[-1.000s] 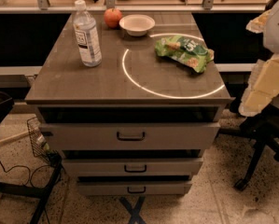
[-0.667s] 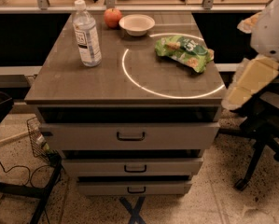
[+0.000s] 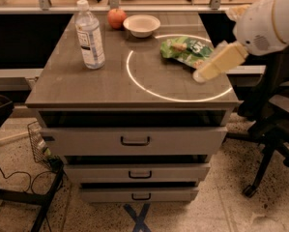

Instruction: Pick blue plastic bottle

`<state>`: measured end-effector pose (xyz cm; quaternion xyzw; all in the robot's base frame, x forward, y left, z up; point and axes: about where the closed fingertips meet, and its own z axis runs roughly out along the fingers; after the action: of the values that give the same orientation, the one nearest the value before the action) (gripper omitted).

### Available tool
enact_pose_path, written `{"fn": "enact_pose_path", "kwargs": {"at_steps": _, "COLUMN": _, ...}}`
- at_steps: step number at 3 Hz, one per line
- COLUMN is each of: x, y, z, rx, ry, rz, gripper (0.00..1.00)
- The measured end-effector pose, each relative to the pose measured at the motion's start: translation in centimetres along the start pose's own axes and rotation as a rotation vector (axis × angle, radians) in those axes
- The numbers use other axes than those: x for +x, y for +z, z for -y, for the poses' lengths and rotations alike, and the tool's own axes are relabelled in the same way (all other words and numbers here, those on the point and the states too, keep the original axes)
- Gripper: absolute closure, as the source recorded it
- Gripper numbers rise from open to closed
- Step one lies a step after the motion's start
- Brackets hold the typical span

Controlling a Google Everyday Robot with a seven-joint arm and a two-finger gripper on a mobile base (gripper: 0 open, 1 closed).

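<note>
- Robot hand [image 3: 207, 70] hangs over the right side of the counter [image 3: 86, 88], at the end of a pale arm that reaches in from the right. Whether it is open or closed cannot be told from this view, and it appears to hold nothing.
- Its target, the blue plastic bottle [image 3: 90, 35], stands upright with its white cap on at the far left of the counter, well apart from the hand.
- A green snack bag [image 3: 187, 50] lies just beside the hand, on the far-right arc of a bright light ring [image 3: 134, 76] cast on the counter.
- An apple [image 3: 117, 18] and a white bowl [image 3: 141, 25] sit along the far edge, with the apple near the bottle's right side.
- By this reading the task has barely begun: the hand must first cross almost the full counter.
- A low sweep leftward could snag the bag and drag it along.
- The bottle looks tall and light, so a nudge near the cap, or one side touching first, could tip it. It stands close to the left edge and might then roll off.
- Coming in from the far right could knock the apple or the bowl.
- Thin, slick plastic may slip if held loosely, or buckle if squeezed too hard.
</note>
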<state>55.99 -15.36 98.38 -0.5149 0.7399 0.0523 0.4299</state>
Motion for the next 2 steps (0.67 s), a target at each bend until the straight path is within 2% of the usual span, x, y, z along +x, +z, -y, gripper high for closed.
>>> {"fn": "enact_pose_path", "kwargs": {"at_steps": 1, "x": -2.73, "y": 2.43, "z": 1.71, "rx": 0.015, "ry": 0.078, "rz": 0.185, "gripper": 0.0}}
{"fn": "enact_pose_path", "kwargs": {"at_steps": 2, "x": -3.32, "y": 2.66, "z": 1.48, "rx": 0.005, "ry": 0.091, "rz": 0.204, "gripper": 0.0}}
